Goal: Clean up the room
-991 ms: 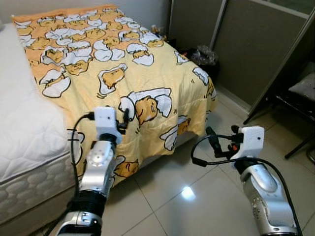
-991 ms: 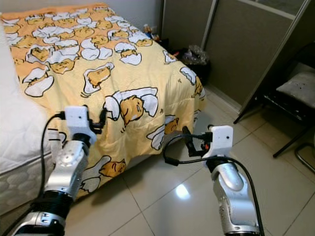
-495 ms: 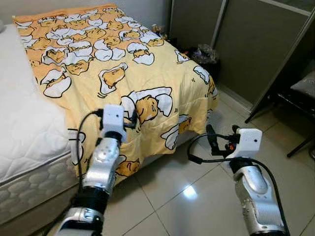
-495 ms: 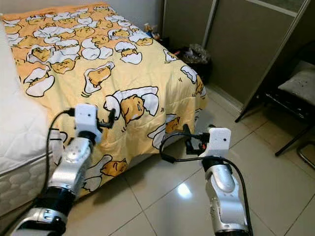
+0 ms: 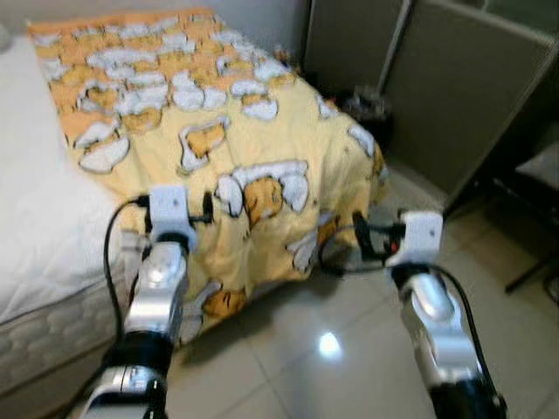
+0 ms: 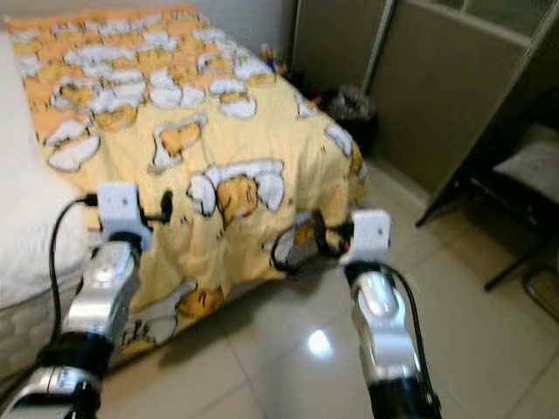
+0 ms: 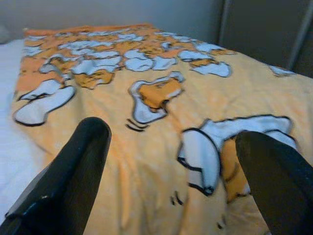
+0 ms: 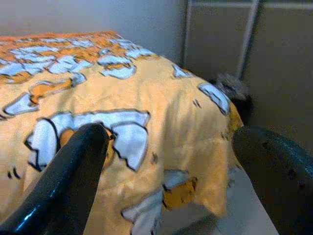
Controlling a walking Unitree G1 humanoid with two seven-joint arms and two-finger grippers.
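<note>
Bedroom, yellow blanket (image 5: 218, 140) draped off bed (image 5: 44, 218); left gripper (image 7: 171, 166) and right gripper (image 8: 168, 161) raised, fingers apart, empty, seemingly for grabbing it.

Chair (image 6: 533, 166) by grey sliding doors (image 5: 437, 78), tiled floor (image 5: 323, 367).

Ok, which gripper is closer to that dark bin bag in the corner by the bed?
Right. The right gripper hangs off the blanket's foot corner, nearer the bag; the left gripper sits over the blanket.
</note>
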